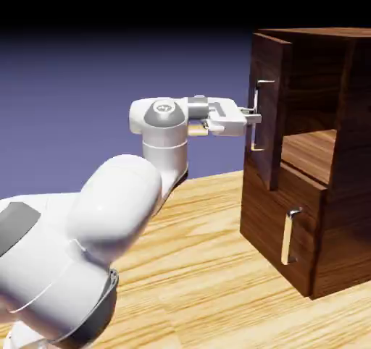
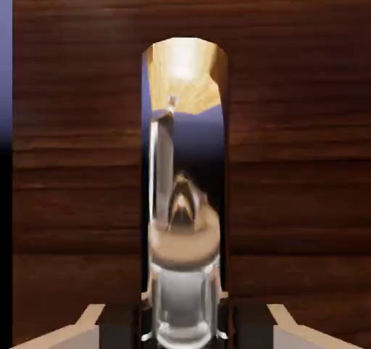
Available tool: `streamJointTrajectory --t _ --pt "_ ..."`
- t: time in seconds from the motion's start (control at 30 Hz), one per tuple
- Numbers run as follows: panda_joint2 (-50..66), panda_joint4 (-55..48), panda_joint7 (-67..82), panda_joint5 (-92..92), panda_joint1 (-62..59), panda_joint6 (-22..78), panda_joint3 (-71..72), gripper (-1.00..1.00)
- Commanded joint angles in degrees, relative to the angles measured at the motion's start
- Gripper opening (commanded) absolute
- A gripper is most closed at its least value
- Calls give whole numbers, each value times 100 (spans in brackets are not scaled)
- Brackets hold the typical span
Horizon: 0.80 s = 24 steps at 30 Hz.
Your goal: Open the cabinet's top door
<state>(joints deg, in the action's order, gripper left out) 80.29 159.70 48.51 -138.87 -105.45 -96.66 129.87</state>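
The cabinet [image 1: 340, 217] is dark walnut wood and stands at the exterior view's right. Its top door [image 1: 273, 65] stands swung partly out from the cabinet's front, so the shelf inside shows behind it. My gripper [image 1: 254, 117] reaches level from the left and is shut on the door's vertical silver handle [image 1: 258, 94], about midway along the bar. In the hand view the shiny handle [image 2: 185, 181] fills the middle, running up from between my gripper [image 2: 185, 327], with the door's wood [image 2: 72, 159] behind it. The fingers' dark pads [image 2: 119, 327] press at the bar's sides.
Below the top door, the shorter lower door [image 1: 272, 217] is shut, with its short silver handle [image 1: 289, 236]. A light wooden table [image 1: 203, 268] carries the cabinet. My white arm [image 1: 109, 217] rises from the lower left.
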Motion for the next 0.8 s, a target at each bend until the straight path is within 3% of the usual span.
streamJointTrajectory --t 0.0,0.37,0.77 --pt "-70 65 -81 117 47 243 123 -100" --pt "-1315 146 -1172 1785 1110 2983 1285 -100" --pt "-3743 -1267 -3006 4358 2771 5184 1431 -100"
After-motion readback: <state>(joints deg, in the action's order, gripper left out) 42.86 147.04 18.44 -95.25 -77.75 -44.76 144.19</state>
